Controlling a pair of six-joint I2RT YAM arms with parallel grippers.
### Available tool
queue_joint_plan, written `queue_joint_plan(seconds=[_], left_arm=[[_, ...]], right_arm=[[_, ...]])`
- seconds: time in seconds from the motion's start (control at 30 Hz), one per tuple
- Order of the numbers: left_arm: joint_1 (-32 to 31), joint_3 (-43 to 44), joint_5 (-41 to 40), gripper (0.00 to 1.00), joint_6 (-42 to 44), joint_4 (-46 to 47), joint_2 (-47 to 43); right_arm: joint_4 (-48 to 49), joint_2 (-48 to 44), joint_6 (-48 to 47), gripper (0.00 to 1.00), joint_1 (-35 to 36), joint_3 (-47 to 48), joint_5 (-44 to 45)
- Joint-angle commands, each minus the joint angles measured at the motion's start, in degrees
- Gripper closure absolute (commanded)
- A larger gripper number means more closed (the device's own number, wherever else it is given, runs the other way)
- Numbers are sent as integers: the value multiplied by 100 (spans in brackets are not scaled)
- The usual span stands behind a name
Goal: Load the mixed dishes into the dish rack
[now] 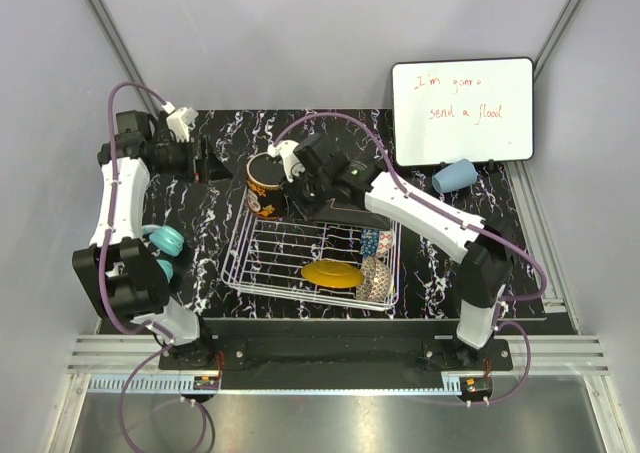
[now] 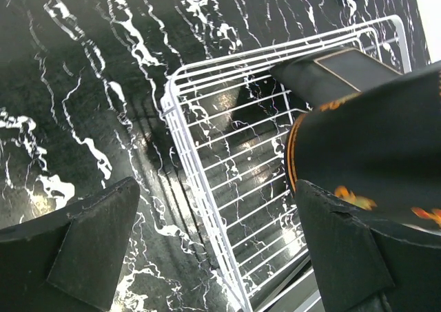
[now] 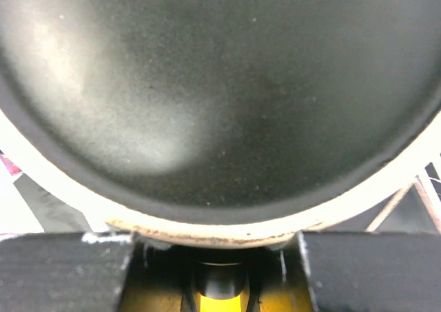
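Note:
The dish rack (image 1: 236,248) of white wire stands mid-table. Inside it a yellow plate (image 1: 332,273) lies near the front, with a blue bowl (image 1: 377,241) and a beige-brown bowl (image 1: 375,278) at its right end. My right gripper (image 1: 290,180) is shut on the rim of the deep black floral mug, held over the rack's far left corner. In the right wrist view the mug (image 3: 207,98) fills the frame above the gripper (image 3: 217,257). My left gripper (image 1: 205,160) is open and empty, left of the mug. A light blue cup (image 1: 455,176) lies on the table at the far right.
A whiteboard (image 1: 462,111) with red writing leans at the back right, just behind the cup. Teal rounded objects (image 1: 167,241) sit by the left arm. In the left wrist view the rack's corner (image 2: 200,188) and the mug (image 2: 379,147) lie below the open gripper (image 2: 217,250).

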Motion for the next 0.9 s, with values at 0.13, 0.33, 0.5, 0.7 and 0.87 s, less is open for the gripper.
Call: queue_joint_plan(seconds=[0.13,0.33,0.5,0.7,0.87], left_arm=[[366,121,209,1,-229,31,90],[480,33,323,1,-194,57,20],[524,-38,385,1,-185,57,-24],[559,-126,394,1,-141,66,-51],[586,-187,420,1,-141,119,-59]], right_arm=[[518,344,-494,100,370,417,1222],[430,862,-415,100,511,751,1407],[439,1179,-389,100,520,996,1504],[448,1592,-389,100,555,1313,1661],[448,1838,-415,100,731,1349,1820]])
